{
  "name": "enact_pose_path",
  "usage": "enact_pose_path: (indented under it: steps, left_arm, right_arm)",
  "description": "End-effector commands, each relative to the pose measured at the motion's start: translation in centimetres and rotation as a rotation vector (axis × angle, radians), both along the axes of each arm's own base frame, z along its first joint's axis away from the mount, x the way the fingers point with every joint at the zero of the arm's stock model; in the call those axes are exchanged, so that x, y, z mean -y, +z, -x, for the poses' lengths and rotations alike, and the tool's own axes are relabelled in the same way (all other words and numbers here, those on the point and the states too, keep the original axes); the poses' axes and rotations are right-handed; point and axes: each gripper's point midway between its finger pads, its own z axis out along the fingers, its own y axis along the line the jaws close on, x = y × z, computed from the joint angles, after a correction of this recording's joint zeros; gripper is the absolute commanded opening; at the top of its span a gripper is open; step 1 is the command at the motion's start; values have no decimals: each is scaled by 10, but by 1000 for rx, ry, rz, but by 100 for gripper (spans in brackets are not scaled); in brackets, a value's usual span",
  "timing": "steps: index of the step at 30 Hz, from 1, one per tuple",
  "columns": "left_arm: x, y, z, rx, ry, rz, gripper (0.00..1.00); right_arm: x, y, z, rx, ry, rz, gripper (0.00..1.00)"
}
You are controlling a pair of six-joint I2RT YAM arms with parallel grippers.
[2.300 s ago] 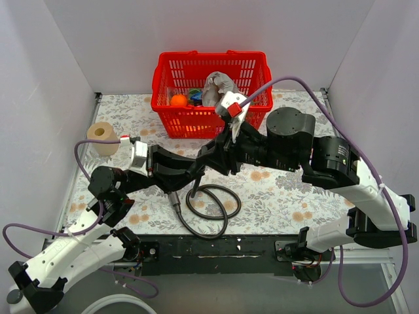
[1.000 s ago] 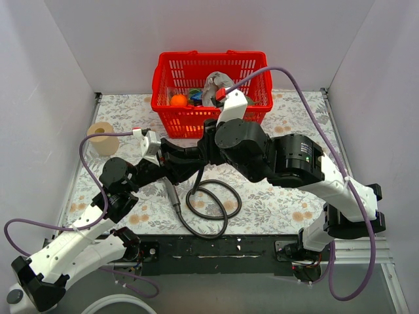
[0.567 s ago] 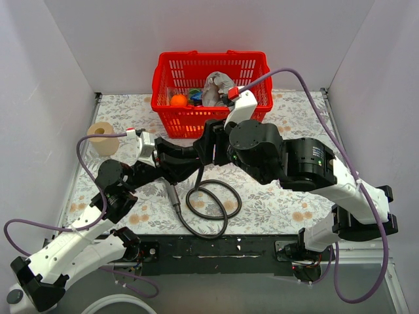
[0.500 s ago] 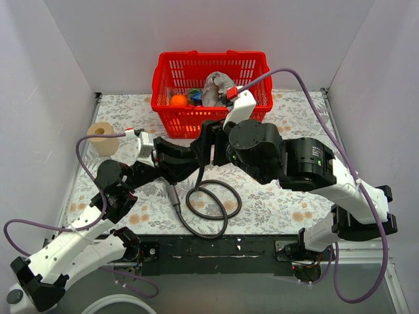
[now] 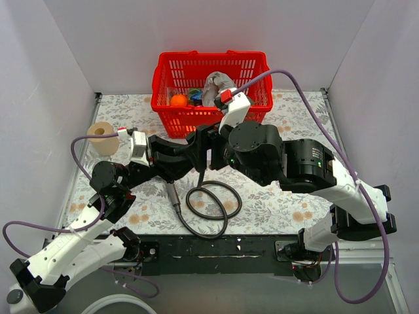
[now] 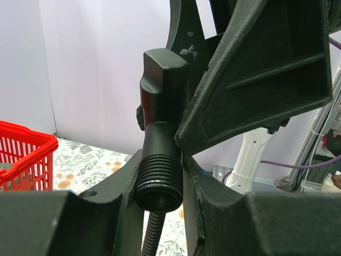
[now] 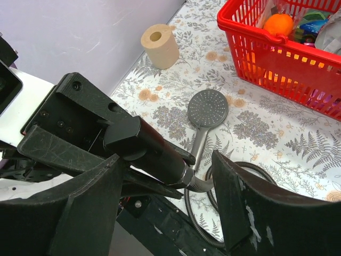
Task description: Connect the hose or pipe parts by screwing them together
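My left gripper (image 6: 160, 205) is shut on a black fitting (image 6: 160, 176) with a threaded end, held above the table; the dark ribbed hose (image 6: 151, 234) hangs below it. In the right wrist view the hose (image 7: 250, 169) joins that fitting (image 7: 154, 152) and coils on the cloth. My right gripper (image 7: 170, 210) stands open, one finger on each side of the fitting, not touching it. The grey hand shower (image 7: 207, 109) lies flat beneath, head toward the far wall. From above, both grippers meet mid-table (image 5: 200, 150); only the shower's handle (image 5: 173, 196) shows, beside the hose coil (image 5: 216, 210).
A red basket (image 5: 211, 91) with an orange ball and other items stands at the back centre. A paper roll (image 5: 102, 137) sits at the left wall. White walls close three sides; a black strip (image 5: 216, 250) runs along the near edge.
The right gripper has opened off the fitting and now stands wide around it. Both arms have shifted slightly toward the far wall; the left gripper keeps its hold.
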Motion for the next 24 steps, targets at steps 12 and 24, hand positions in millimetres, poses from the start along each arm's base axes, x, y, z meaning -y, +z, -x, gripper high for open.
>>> enact_pose_path:
  steps: [12,24]
  left_arm:
    - [-16,47,45,182,-108,63,0]
    - [-15,43,51,189,-140,45,0]
  right_arm:
    - [46,21,-17,83,-125,-27,53]
    - [39,40,-16,112,-86,-51,63]
